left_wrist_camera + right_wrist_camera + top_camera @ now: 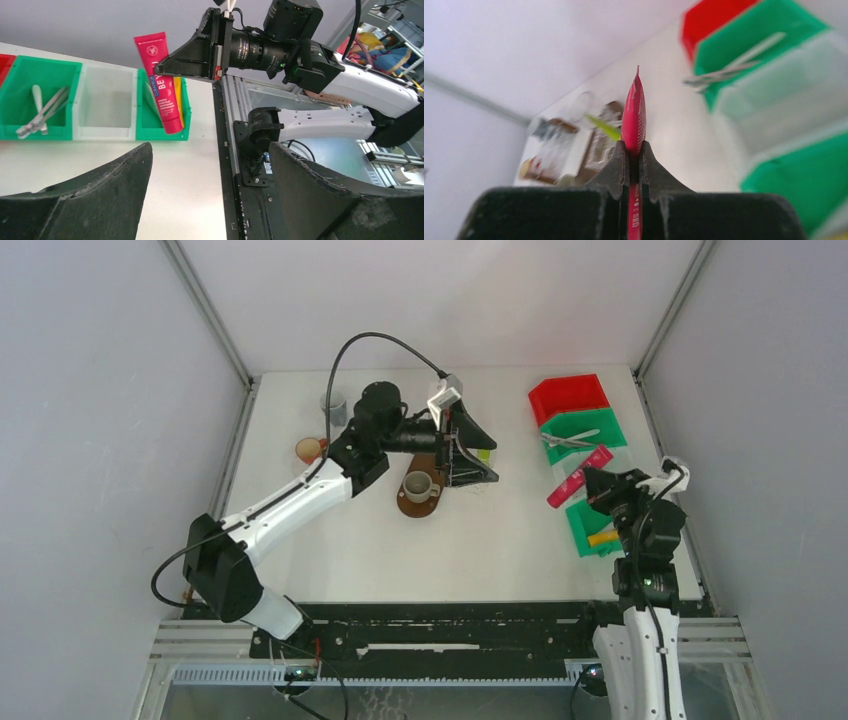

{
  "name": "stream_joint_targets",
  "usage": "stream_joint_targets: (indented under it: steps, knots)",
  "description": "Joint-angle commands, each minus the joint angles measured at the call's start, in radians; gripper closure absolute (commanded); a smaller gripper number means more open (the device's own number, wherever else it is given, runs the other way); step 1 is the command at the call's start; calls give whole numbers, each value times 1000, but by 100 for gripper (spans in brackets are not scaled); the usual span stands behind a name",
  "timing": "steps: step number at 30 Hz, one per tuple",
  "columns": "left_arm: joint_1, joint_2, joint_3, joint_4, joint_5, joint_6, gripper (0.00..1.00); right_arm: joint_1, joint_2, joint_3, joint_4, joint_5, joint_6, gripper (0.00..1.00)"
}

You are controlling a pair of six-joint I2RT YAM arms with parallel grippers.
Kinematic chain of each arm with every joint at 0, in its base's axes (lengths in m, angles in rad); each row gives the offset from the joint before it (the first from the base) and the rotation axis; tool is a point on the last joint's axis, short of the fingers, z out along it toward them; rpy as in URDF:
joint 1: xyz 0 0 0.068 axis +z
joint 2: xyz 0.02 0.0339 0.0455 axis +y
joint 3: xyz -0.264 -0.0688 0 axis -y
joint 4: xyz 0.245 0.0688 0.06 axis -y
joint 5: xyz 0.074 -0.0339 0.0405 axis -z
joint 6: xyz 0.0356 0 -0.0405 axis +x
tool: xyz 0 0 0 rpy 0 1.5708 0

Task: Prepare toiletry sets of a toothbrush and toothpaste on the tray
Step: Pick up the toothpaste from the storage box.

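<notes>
The pink-red toothpaste tube [168, 107] is pinched tight in the right gripper [633, 150], lifted off the table at the row of bins. Right behind it, a green bin [147, 134] with a yellow item [603, 537] inside. Next along, a translucent bin [105, 132], then a second green bin [30, 132] holding pale toothbrush-like sticks [42, 112], and a red bin [568, 395] at the far end. Over at mid-table, well apart, the left gripper [211, 165] has its fingers spread wide, nothing between them. It hovers by a brown tray [412, 510] carrying a cup [418, 484]. A lime-green toothpaste tube [483, 453] peeks out just beside that gripper; what it rests on I cannot tell.
</notes>
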Motion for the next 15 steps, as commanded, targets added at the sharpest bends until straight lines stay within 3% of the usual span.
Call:
stream_joint_targets:
  steps: [1,10,15]
  knots:
    - [-20,21,69,69,49,-33,9,73,9,63,292,-214,-10,100]
    - [-20,86,54,234,51,-140,7,146,65,111,537,-379,41,100]
    - [-29,115,31,426,66,-272,7,175,100,117,650,-420,71,100]
